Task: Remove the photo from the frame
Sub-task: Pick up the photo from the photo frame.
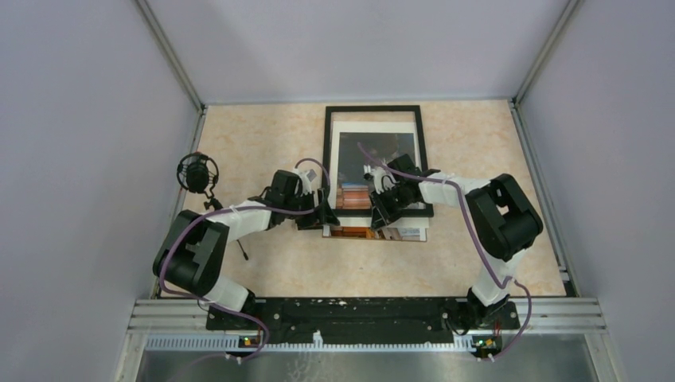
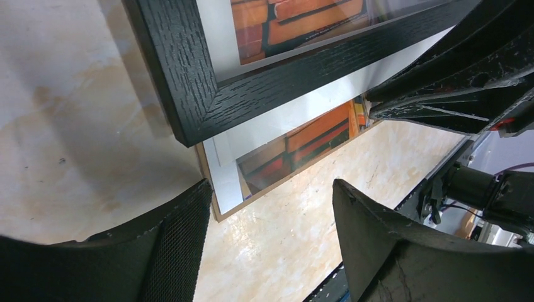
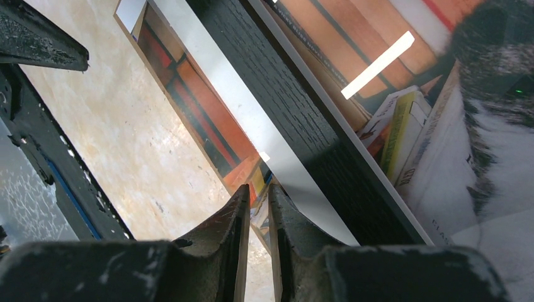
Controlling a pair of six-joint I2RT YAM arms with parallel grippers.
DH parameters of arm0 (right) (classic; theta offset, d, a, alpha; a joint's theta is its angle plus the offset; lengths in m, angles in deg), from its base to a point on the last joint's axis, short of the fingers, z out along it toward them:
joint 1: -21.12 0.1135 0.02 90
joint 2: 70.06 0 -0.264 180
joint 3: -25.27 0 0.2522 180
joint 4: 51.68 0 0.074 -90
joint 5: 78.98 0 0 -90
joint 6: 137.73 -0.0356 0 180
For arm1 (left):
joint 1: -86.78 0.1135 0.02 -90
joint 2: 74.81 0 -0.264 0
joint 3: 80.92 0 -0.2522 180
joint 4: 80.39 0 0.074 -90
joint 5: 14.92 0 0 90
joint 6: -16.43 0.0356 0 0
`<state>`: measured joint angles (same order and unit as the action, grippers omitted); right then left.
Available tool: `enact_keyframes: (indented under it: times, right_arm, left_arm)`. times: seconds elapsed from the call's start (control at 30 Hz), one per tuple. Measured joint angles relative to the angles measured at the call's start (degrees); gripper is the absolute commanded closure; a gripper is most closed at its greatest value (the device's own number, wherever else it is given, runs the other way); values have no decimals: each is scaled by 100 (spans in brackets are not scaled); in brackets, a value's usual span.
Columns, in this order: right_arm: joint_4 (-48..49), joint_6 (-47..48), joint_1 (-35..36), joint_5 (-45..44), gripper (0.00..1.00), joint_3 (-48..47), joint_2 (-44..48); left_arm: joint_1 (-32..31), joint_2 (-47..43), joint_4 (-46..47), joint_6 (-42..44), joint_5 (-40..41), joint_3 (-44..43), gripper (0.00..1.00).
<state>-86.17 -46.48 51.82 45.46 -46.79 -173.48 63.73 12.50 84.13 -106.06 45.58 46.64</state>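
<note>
Entry, right jaws: narrow; fingers [image 3: 228, 246] almost together, closed, as far as I can tell, on the very edge of the photo [image 3: 189, 94]; the bite looks shallow.

Entry, left jaws: wide; fingers [image 2: 170, 251] either side of the photo's corner, touching nothing, holding nothing.

Entry, photo: lies flat under the frame [image 3: 302, 126]; a strip of white margin and stacked books sticks out past the frame's near bar, toward the arms; the rest shows inside the frame's opening.

Entry, board [image 2: 215, 207]: thin brown edge directly under the photo's protruding corner; I cannot tell whether the right jaws have caught it too.

Entry, frame: black, flat on the worktop [image 1: 263, 151], its near bar resting on the photo; nothing holds it down.

Hazards, my judgement:
- slip; so little paper is between the right fingers that a pull may leave the photo behind;
- crease or tear; the frame's weight pins the sheet, so lifting before sliding could bend it at the bar;
- frame dragged along; with the left jaws idle, friction may carry the whole frame toward me;
- board comes out with the photo, if both are pinched;
- arm contact; the two jaws sit close together at the same edge, so a sideways move risks a knock.
</note>
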Motion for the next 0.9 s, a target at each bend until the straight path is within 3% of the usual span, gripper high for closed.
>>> enact_keyframes:
  times: [0.9]
  right_arm:
    - [-31,-33,2,52,81,-74,-70]
  left_arm:
    - [-42,-699,-297,542,-177,184,27]
